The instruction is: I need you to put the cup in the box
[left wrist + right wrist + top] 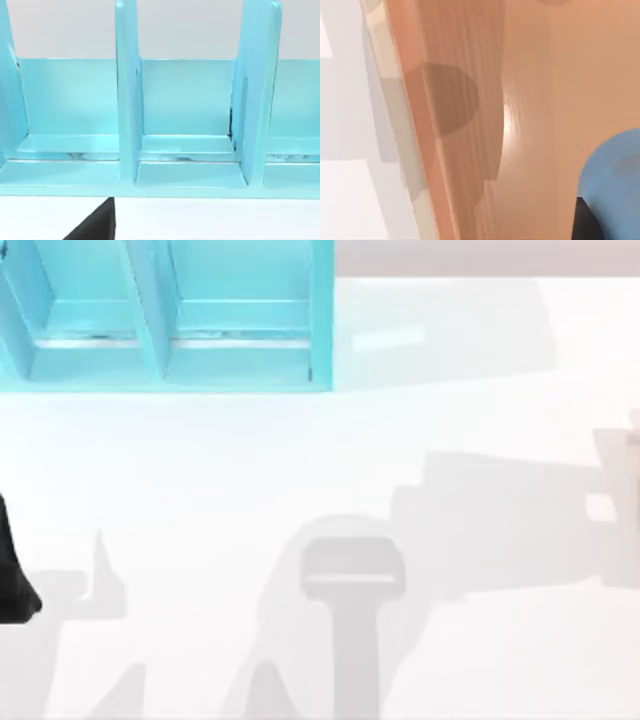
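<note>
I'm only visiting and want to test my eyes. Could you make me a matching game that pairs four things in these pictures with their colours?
Things:
1. divided rack
2. cup
3. wooden surface next to the cup
4. table

Colours:
A. white
B. orange-brown
C. turquoise
D. blue

Pairs: 1-C, 2-D, 3-B, 4-A

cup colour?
Blue cup, best in the right wrist view, against a tan wooden surface.
</note>
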Controlling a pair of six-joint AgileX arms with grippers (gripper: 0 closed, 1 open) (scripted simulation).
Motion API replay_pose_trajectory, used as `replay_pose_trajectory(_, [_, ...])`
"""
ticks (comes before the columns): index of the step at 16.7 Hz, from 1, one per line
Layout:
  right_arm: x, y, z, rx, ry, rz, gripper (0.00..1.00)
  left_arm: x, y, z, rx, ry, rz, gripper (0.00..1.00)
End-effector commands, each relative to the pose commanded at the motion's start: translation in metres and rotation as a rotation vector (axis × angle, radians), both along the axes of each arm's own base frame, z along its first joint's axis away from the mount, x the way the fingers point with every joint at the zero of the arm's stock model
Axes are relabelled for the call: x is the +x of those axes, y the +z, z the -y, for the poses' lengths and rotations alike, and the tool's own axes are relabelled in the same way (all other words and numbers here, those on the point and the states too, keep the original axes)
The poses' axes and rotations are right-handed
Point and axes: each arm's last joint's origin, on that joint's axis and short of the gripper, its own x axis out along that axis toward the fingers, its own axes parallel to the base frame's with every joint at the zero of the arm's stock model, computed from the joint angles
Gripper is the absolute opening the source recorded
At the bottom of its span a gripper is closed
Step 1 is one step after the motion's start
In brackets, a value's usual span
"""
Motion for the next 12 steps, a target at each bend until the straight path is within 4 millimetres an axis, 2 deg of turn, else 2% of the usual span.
replay_pose_trajectory(2, [-0.025, 0.005, 0.016, 0.002, 0.047, 0.027, 0.0, 0.0, 0.0, 0.0, 0.0, 0.0, 0.0, 1.0])
replay_pose_trajectory(4, [-0.04, 0.008, 0.021, -0.003, 0.093, 0.051, 0.0, 0.0, 0.0, 0.0, 0.0, 0.0, 0.0, 1.0])
replay_pose_trajectory(6, [-0.046, 0.009, 0.019, -0.01, 0.128, 0.067, 0.0, 0.0, 0.0, 0.0, 0.0, 0.0, 0.0, 1.0])
replay_pose_trajectory(12, [-0.045, 0.008, 0.019, -0.01, 0.132, 0.065, 0.0, 0.0, 0.0, 0.0, 0.0, 0.0, 0.0, 1.0])
